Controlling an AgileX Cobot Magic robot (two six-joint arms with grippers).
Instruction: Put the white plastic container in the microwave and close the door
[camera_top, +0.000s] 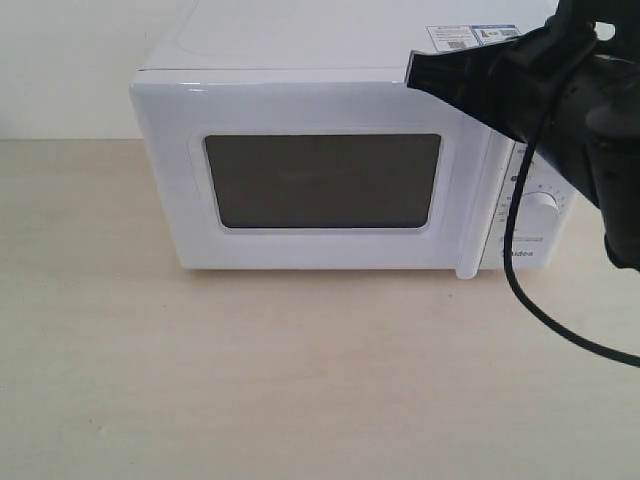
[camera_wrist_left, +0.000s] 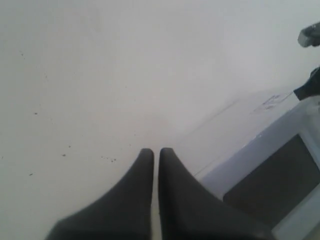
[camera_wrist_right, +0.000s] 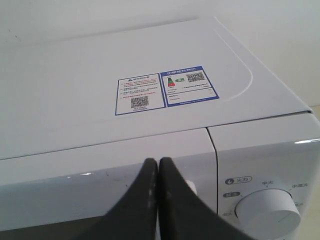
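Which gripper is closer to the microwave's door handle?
Right. The right gripper is at the door's top edge near the handle; the left gripper hangs away from the microwave.

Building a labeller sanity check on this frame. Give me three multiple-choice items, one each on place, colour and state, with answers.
1. Where on the microwave are the stickers?
A) on its front
B) on its top
C) on its side

2. What colour is the microwave's casing?
A) white
B) black
C) red

3. How does the door stand?
A) wide open
B) half open
C) shut

Answers:
1 B: the right wrist view shows them lying on the flat top panel.
2 A: the casing is white in every view.
3 C: in the exterior view the door sits flush with the front, so nothing of the inside shows.
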